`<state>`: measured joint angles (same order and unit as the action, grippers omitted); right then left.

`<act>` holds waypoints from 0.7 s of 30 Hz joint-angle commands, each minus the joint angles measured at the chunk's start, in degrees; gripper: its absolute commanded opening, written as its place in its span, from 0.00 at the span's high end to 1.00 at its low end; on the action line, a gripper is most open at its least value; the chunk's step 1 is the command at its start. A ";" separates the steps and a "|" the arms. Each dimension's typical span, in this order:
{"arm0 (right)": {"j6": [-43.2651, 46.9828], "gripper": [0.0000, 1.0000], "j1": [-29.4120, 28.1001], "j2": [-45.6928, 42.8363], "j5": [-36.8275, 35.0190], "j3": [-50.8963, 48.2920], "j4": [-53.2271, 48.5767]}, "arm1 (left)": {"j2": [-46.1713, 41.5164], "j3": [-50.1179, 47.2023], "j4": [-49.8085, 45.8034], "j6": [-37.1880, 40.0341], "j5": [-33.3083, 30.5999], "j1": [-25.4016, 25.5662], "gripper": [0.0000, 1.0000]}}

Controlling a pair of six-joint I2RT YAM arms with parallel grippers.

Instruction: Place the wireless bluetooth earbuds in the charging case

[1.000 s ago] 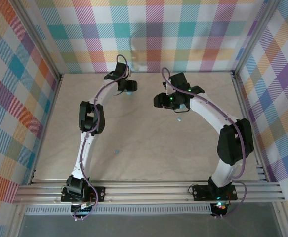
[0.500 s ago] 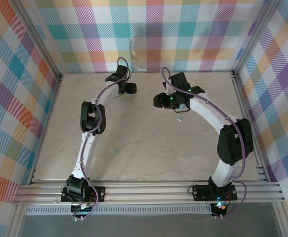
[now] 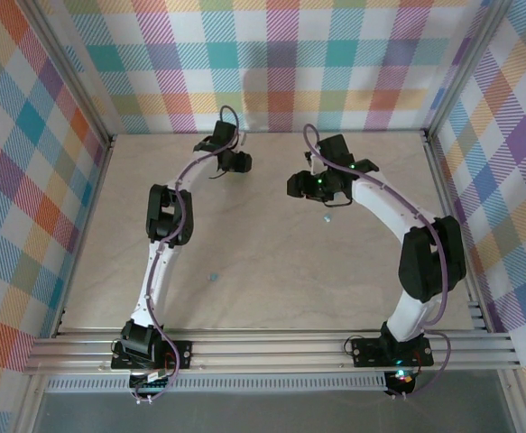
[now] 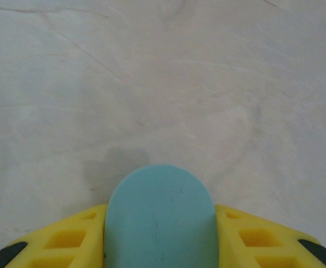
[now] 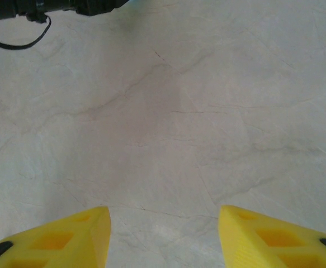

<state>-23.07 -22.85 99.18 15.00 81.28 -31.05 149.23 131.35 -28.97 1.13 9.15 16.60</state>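
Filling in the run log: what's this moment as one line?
left gripper: closed on charging case | right gripper: open, empty | table: near earbud, far earbud loose

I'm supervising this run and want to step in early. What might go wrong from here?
The smooth case sits pinched in the left end effector; it may twist or slip. The earbud near the open right end effector is tiny and could skid away when pinched.

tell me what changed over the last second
The left gripper closed on the light-blue charging case and nudged slightly right. The right gripper, open, shifted a little right. The loose earbuds on the table stayed put.
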 commanded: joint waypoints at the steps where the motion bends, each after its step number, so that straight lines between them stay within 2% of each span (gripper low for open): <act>1: -1.92 0.46 1.58 -3.64 3.51 -0.78 1.32 | -6.22 -6.58 2.46 3.94 7.39 1.63 0.71; 7: -6.84 0.45 5.55 -8.94 10.32 -5.41 4.69 | -21.63 -26.88 12.50 11.40 17.58 3.15 0.71; 13: -9.30 0.45 6.00 -13.78 16.40 -8.14 5.55 | -40.22 -47.87 23.69 16.19 29.19 3.44 0.71; 17: -11.39 0.45 4.36 -15.53 21.79 -9.21 6.39 | -51.55 -58.86 26.53 19.67 37.37 3.94 0.71; 21: -11.46 0.43 1.41 -16.44 24.34 -8.74 5.58 | -60.92 -64.47 22.65 24.71 39.68 5.57 0.72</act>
<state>-33.06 -19.66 84.51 34.24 72.84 -26.37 92.71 69.84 -5.96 20.25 42.85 20.93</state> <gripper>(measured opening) 0.565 0.391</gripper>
